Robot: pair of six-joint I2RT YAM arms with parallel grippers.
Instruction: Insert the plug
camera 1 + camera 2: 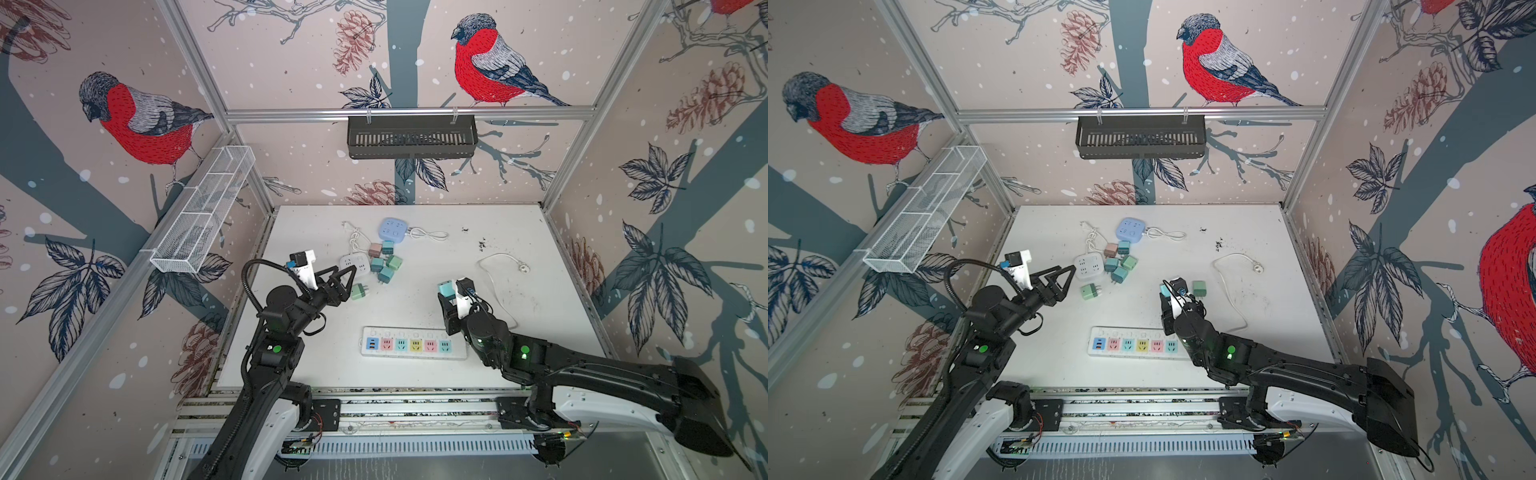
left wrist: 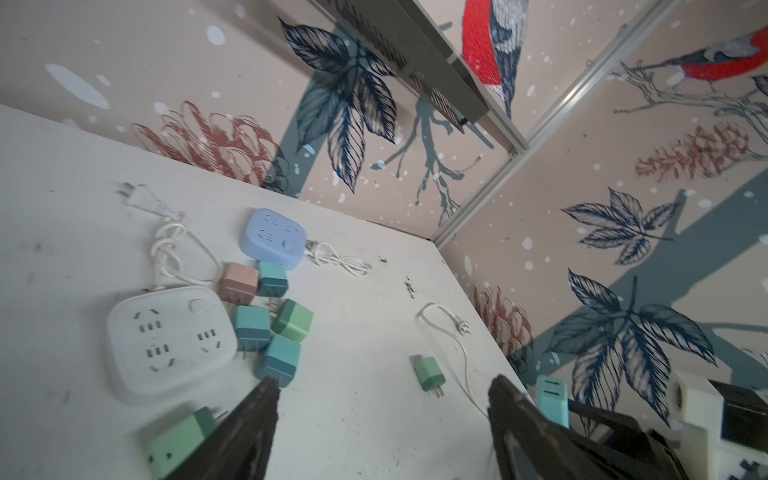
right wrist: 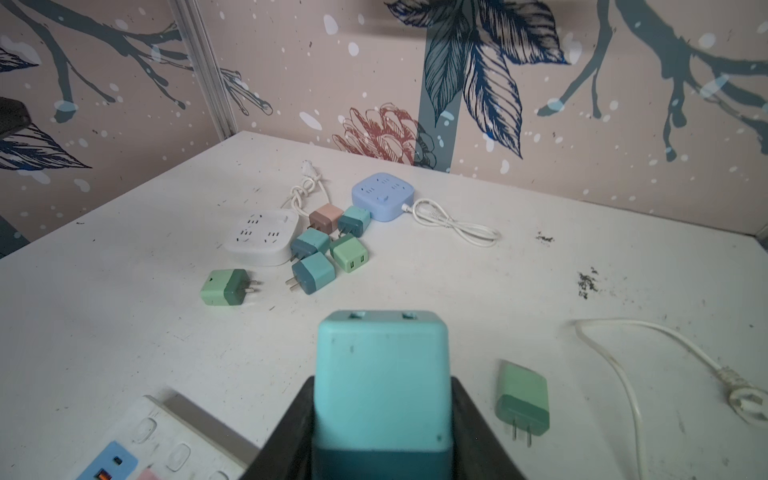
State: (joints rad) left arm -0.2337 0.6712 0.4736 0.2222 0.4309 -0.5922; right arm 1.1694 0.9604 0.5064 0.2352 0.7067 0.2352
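Right gripper (image 3: 382,384) was clamped on a turquoise plug (image 3: 380,353), jaws pressed against its two sides, holding it off the table (image 1: 519,249) behind the right end of the power strip (image 1: 413,345); its prongs were hidden. Left gripper (image 1: 350,284) hung beyond the strip's left end, jaws spread with nothing between them. The strip lay flat at the table's near edge, its coloured sockets facing up and all unfilled. Well behind the strip's left half sat a white socket block (image 1: 355,264), and farther back a blue socket block (image 1: 393,228), each with a white cord. A loose white cable (image 1: 494,270) curled behind the strip's right end. Five small plugs (image 1: 384,262) clustered between the two blocks. One green plug (image 1: 358,291) lay just beside the left gripper's fingertips, another green plug (image 3: 523,399) beside the held one.
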